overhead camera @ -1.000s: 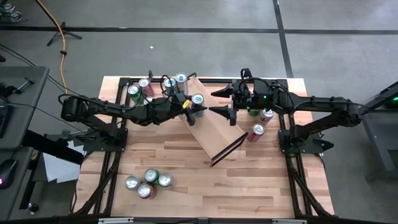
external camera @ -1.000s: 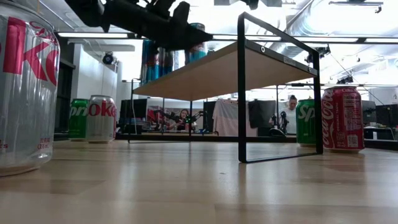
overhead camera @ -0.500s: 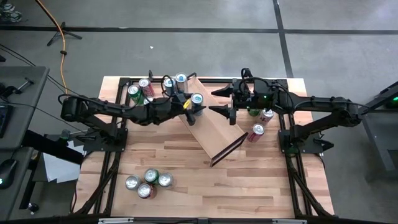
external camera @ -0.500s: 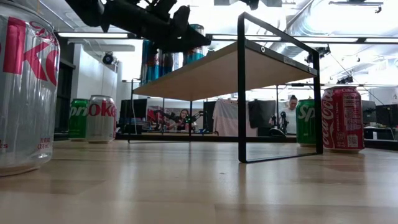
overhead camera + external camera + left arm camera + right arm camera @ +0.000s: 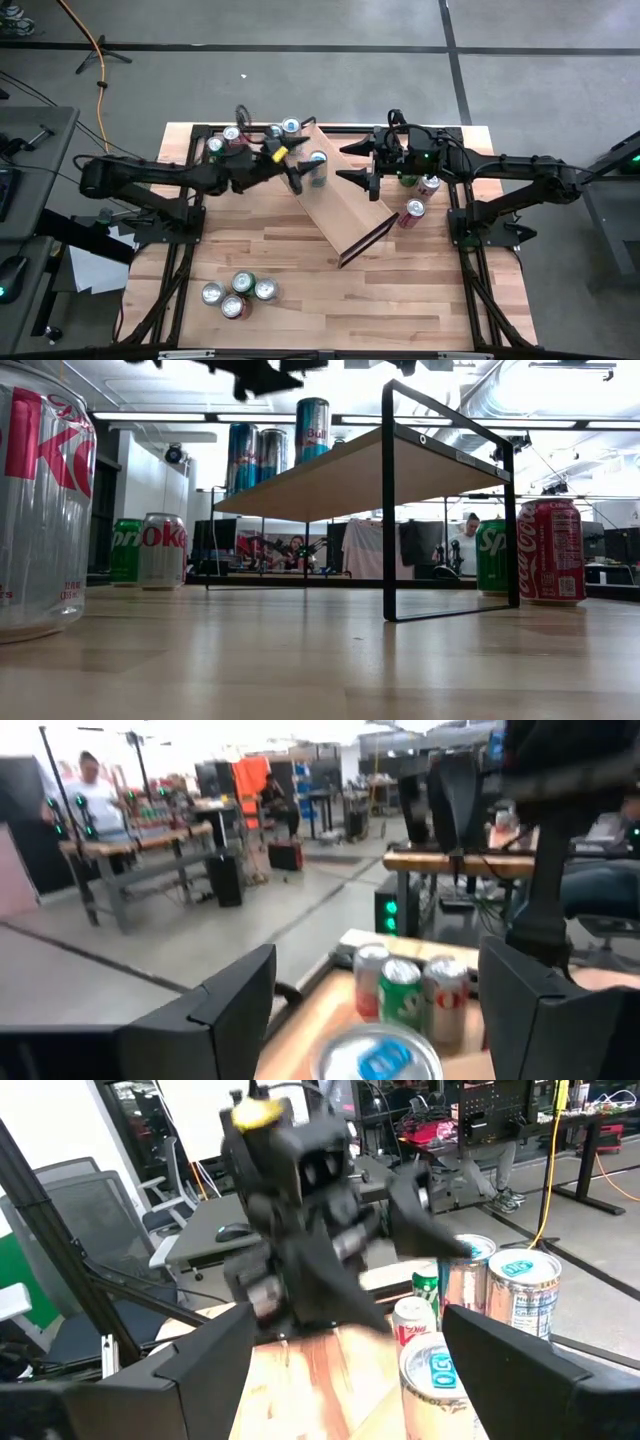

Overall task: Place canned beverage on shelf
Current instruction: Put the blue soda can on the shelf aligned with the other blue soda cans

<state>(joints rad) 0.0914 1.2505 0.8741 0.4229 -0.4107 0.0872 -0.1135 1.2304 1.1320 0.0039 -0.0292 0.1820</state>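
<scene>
Your two arms are dark, jointed links; the left gripper (image 5: 283,166) wears a yellow marking behind its black fingers.

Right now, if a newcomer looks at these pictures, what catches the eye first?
First, the tall blue cans standing in a row on the shelf, a pale plank on a black frame. Then the open left gripper just beside the nearest can, and the open right gripper across the plank.
</scene>
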